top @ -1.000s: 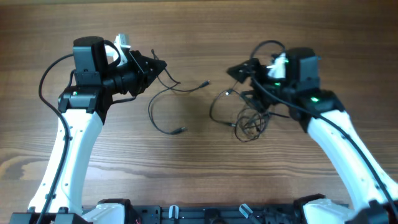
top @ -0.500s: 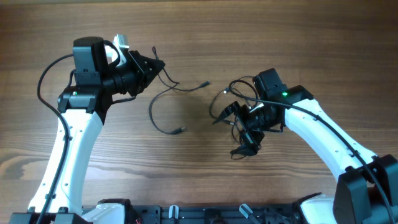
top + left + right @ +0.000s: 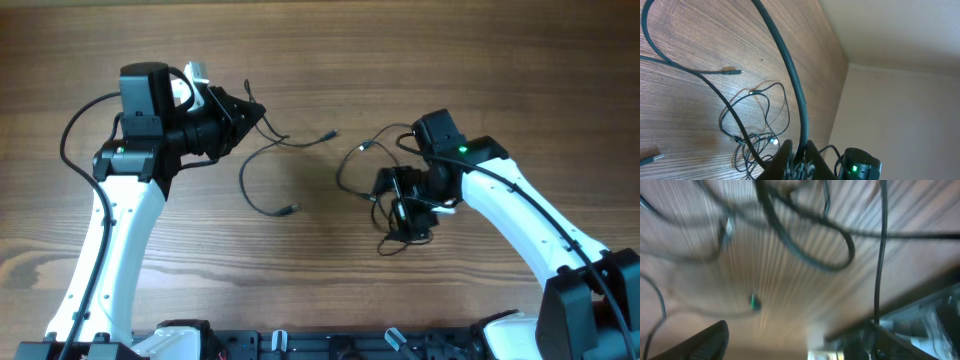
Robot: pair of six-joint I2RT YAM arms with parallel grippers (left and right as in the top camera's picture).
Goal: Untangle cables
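Note:
One thin black cable (image 3: 244, 180) lies as a loose loop at the table's middle, with plug ends at the back (image 3: 331, 133) and front (image 3: 291, 208). My left gripper (image 3: 256, 109) is shut on this cable's far left end; the left wrist view shows the jaws (image 3: 798, 156) pinching the cord (image 3: 790, 75). The other cables form a small bunch (image 3: 345, 178) right of centre, also in the left wrist view (image 3: 754, 136). My right gripper (image 3: 398, 205) is open and low over that bunch. The right wrist view is blurred, with its fingers (image 3: 800, 332) spread below cords (image 3: 805, 250).
The table is bare brown wood (image 3: 320, 290). Thick black arm cables (image 3: 70, 135) arc beside the left arm and along the right arm (image 3: 530, 205). The arm bases and a black rail sit at the front edge (image 3: 320, 345).
My right arm has swung down and forward from the back right onto the cable bunch, shifting it a little. The left arm and its cable have stayed still.

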